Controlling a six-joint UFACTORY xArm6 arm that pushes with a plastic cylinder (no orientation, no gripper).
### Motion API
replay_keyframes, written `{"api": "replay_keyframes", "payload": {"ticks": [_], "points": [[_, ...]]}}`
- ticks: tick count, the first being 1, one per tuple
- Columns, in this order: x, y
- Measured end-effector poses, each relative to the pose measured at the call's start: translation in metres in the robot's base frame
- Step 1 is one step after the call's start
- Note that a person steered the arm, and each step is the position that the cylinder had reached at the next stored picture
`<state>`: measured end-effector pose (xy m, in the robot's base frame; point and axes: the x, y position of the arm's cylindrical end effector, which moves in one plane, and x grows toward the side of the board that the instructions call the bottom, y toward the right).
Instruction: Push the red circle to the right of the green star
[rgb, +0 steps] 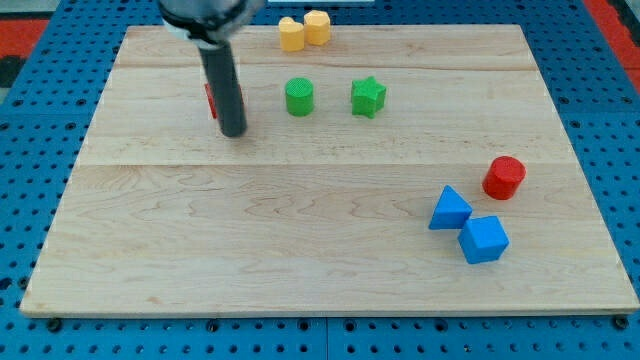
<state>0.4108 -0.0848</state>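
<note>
The red circle (504, 177) lies at the view's right, just above and right of the blue blocks. The green star (368, 96) sits in the upper middle of the board, well up and left of the red circle. My tip (233, 131) rests on the board at the view's upper left, far from both. It stands left of a green circle (299, 97), and the rod partly hides a red block (211, 100) behind it.
A blue triangle (450, 209) and a blue cube (484, 239) lie close together at the lower right. Two yellow blocks (291, 34) (317, 26) touch each other at the top edge. The wooden board (300, 250) lies on a blue pegboard.
</note>
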Motion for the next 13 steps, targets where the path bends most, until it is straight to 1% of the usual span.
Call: {"api": "replay_keyframes", "payload": {"ticks": [1, 3, 4, 6, 7, 8, 9, 10, 11, 12, 13], "points": [[0.043, 0.087], [0.059, 0.191], [0.059, 0.24], [0.066, 0.249], [0.083, 0.265], [0.096, 0.304], [0.053, 0.315], [-0.023, 0.3], [-0.043, 0.289], [-0.057, 0.326], [-0.116, 0.339]]}}
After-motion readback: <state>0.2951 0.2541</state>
